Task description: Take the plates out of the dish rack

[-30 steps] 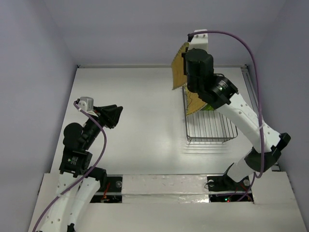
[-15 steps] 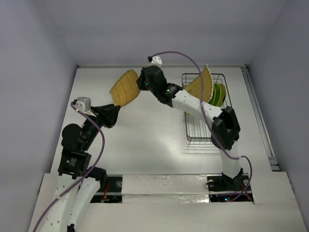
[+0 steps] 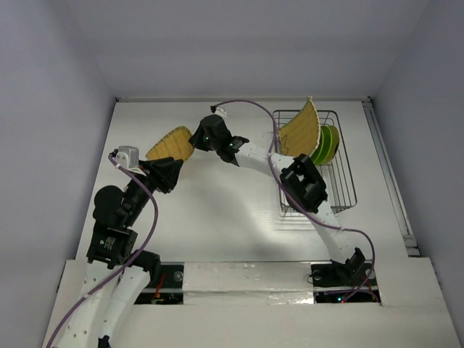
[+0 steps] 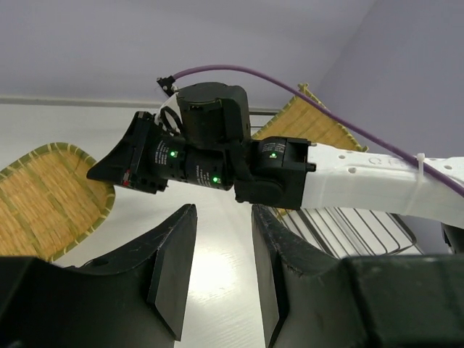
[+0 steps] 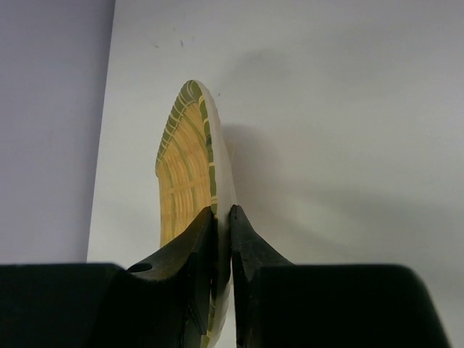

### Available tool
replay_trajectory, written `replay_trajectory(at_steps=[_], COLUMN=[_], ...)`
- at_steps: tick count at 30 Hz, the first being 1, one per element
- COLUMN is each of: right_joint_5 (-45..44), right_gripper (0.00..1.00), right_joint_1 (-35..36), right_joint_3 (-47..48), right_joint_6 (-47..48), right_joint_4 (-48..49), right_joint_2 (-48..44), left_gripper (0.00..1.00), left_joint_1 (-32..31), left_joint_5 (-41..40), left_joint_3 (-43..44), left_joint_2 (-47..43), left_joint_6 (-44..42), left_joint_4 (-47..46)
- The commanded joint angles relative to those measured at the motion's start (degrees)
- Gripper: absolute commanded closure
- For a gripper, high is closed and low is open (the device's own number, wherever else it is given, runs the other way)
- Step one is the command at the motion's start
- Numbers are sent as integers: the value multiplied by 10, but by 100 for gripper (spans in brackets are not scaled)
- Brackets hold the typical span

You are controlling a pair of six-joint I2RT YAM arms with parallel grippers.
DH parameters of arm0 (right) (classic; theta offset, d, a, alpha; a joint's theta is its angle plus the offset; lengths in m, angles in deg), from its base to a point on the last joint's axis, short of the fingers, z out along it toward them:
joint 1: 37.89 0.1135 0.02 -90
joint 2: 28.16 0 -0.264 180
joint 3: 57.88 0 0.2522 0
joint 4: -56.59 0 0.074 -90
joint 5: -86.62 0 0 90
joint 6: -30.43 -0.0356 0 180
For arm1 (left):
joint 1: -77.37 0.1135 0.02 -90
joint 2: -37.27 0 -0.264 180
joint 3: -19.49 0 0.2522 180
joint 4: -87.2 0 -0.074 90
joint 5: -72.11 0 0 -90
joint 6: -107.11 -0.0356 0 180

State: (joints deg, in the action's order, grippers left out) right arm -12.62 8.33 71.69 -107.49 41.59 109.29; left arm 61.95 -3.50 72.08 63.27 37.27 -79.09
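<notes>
My right gripper (image 3: 191,140) is shut on the rim of a yellow grid-patterned oval plate (image 3: 170,143) and holds it edge-on over the left part of the table; the right wrist view shows the fingers clamping that plate (image 5: 190,163). The wire dish rack (image 3: 341,190) stands at the right and holds an upright yellow grid-patterned plate (image 3: 301,130) and lime-green plates (image 3: 329,142). My left gripper (image 3: 176,170) is open and empty, just below the held plate. In the left wrist view, the left gripper (image 4: 221,272) is open and the held plate (image 4: 40,206) is at the left.
The right arm (image 3: 268,159) stretches across the table from the rack side to the left. The back wall and the left wall are close to the held plate. The rack wires (image 4: 362,226) show at the right of the left wrist view.
The right arm has carried the yellow oval plate from above the rack leftward and down to the left part of the table. The left arm has barely moved.
</notes>
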Motion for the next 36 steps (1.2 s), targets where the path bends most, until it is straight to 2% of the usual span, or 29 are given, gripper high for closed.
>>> replay_trajectory(at_steps=[1,6,7,9,13,15,18,19,20,22,25,27,30,32,34,36], right_joint_5=[27,33,40,48,62,62,59,53,50,35,23,8,2,-21,-55,-124], right_gripper=[95,77,71,66,64,57,36,25,20,11,9,10,18,61,100,100], right_joint_1=[-2,-13,-19,-19,-24,-24,-24,-24,-24,-24,-24,-24,-24,-24,-24,-24], right_joint_3=[34,-36,-55,-65,-70,-79,-79,-81,-83,-92,-110,-124,-138,-155,-199,-230], right_joint_6=[-56,-73,-78,-80,-80,-80,-75,-68,-64,-48,-27,1,48,94,129,193], right_joint_4=[70,90,95,101,98,104,99,98,97,98,99,99,91,85,66,28], right_joint_2=[-10,-29,-34,-35,-30,-33,-41,-46,-52,-74,-118,-146,-206,-268,-317,-393], left_gripper=[67,67,66,66,66,66,66,66,66,66,66,66,66,67,76,92], left_joint_1=[-3,-3,-8,-8,-8,-8,-8,-8,-8,-8,-8,-8,-8,-8,-8,-8], left_joint_5=[-3,-1,1,6,8,7,6,6,6,5,4,0,-1,-2,-2,-4], left_joint_3=[24,24,23,22,21,20,20,20,21,21,21,22,22,22,22,23], left_joint_2=[-4,-2,-1,2,4,5,5,6,7,7,7,6,6,6,8,11], left_joint_6=[-7,-7,-7,-5,-4,-4,-5,-5,-5,-5,-6,-6,-7,-7,-8,-8], left_joint_4=[-17,-19,-20,-22,-23,-22,-22,-22,-22,-21,-21,-20,-19,-18,-18,-17])
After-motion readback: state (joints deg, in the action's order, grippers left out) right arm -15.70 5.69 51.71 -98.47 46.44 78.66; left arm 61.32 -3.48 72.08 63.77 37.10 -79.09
